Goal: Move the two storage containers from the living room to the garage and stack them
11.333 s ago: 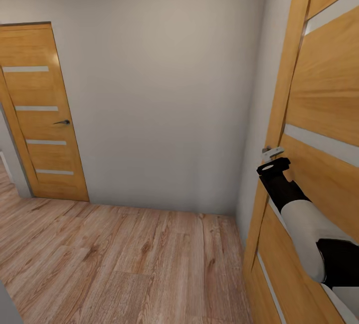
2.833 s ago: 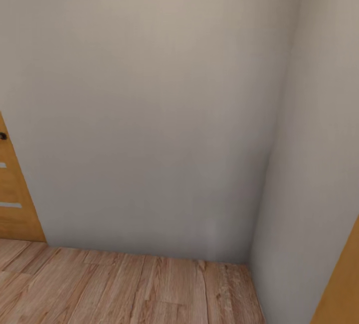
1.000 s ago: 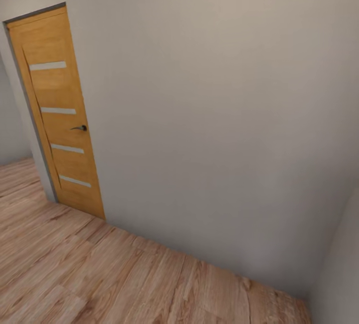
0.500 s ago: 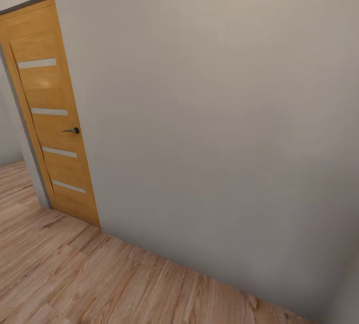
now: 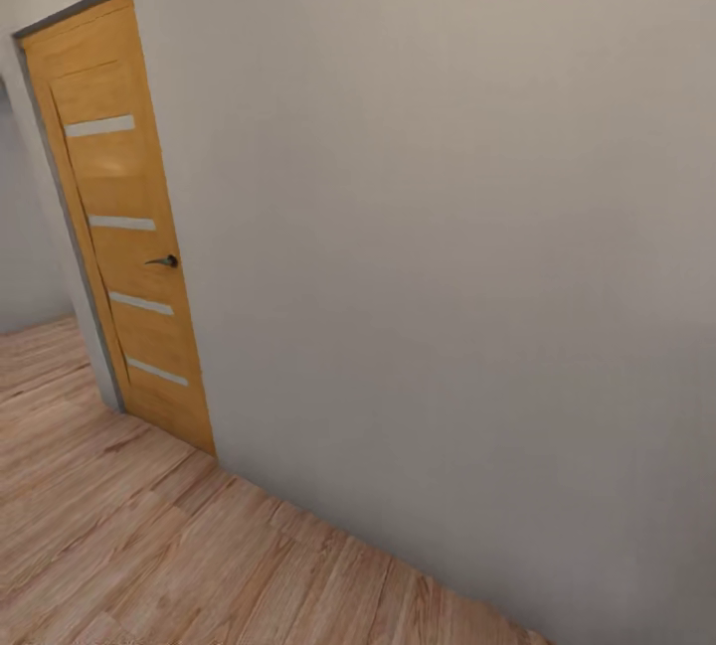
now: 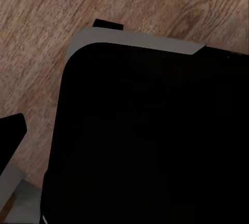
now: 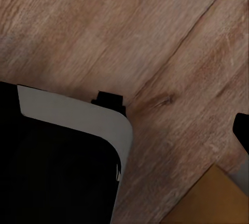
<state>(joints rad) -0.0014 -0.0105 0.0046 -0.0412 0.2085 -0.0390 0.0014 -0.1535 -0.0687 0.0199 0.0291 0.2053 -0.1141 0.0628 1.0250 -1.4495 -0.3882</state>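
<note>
The two storage containers are out of view, and so is the garage. The head view looks at a plain grey wall (image 5: 447,228) and a light wood-plank floor (image 5: 119,546). In the left wrist view a black fingertip (image 6: 10,130) shows at the picture's edge above the plank floor, beside my black base with its grey rim (image 6: 145,130). The right wrist view has a similar black fingertip (image 7: 243,130) at its edge, over the planks and well away from the base (image 7: 62,177). Nothing shows between the fingers, and their spacing is hidden.
A closed orange wooden door (image 5: 124,228) with pale stripes and a dark handle (image 5: 162,260) stands at the left of the wall. Floor runs on to its left. An orange-brown panel (image 7: 207,200) lies close to the right arm.
The whole head view has turned: the corner and the door at the right have gone, and the striped door sits at the left, slightly further right than half a second ago. The camera moved.
</note>
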